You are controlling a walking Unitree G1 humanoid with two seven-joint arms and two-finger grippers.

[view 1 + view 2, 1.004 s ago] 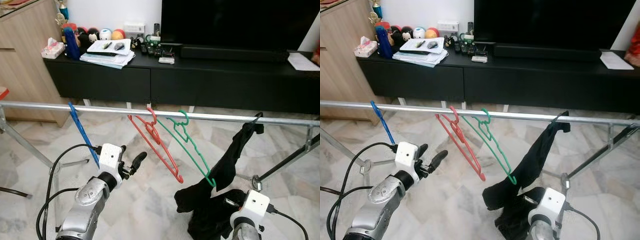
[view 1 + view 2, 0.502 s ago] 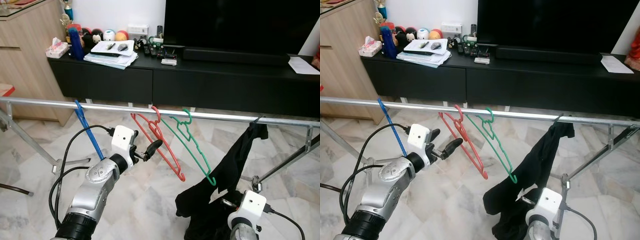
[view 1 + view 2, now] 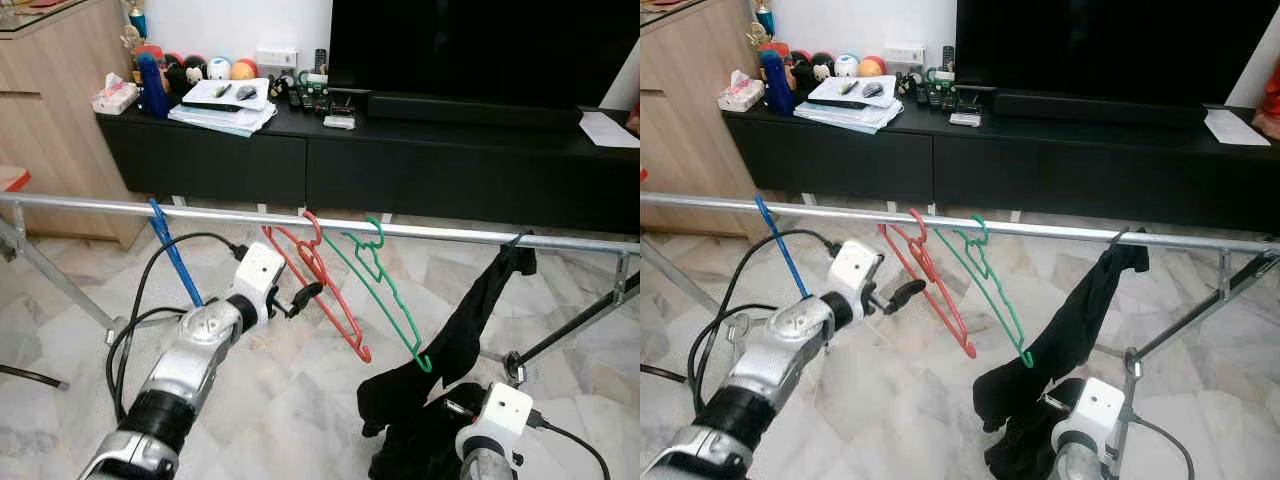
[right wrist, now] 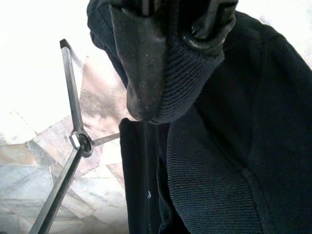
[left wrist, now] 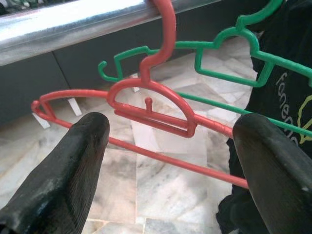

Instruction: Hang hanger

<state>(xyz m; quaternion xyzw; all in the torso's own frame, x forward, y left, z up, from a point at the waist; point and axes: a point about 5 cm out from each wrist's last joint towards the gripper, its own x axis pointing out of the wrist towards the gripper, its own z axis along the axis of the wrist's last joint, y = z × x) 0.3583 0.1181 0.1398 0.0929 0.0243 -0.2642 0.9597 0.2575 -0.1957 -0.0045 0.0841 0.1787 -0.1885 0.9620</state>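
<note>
1. The blue hanger [image 3: 172,256] hangs furthest left on the metal rail [image 3: 90,207], just beside the left arm's cable [image 3: 150,285]. A sideways swing of that arm could snag it or knock it off.
2. The left gripper [image 5: 170,146] sits close below the rail, its fingers [image 5: 63,165] spread wide apart with nothing between them, facing the red hanger [image 3: 320,290]. The red hanger's hook is over the rail. If the fingers close off-centre or push forward, it would likely swing away or slide along the rail.
3. The green hanger [image 3: 385,290] hangs just beside the red one, and the two overlap in the left wrist view. A grab could catch both or tangle them.
4. The black garment [image 3: 470,320] droops from the rail to the right, and the right gripper [image 4: 165,58] has its fingers clamped on the fabric. A downward pull might drag it off the rail.
5. Behind stands the TV console [image 3: 420,170], its surface cluttered with papers and toys, well apart from the work.
</note>
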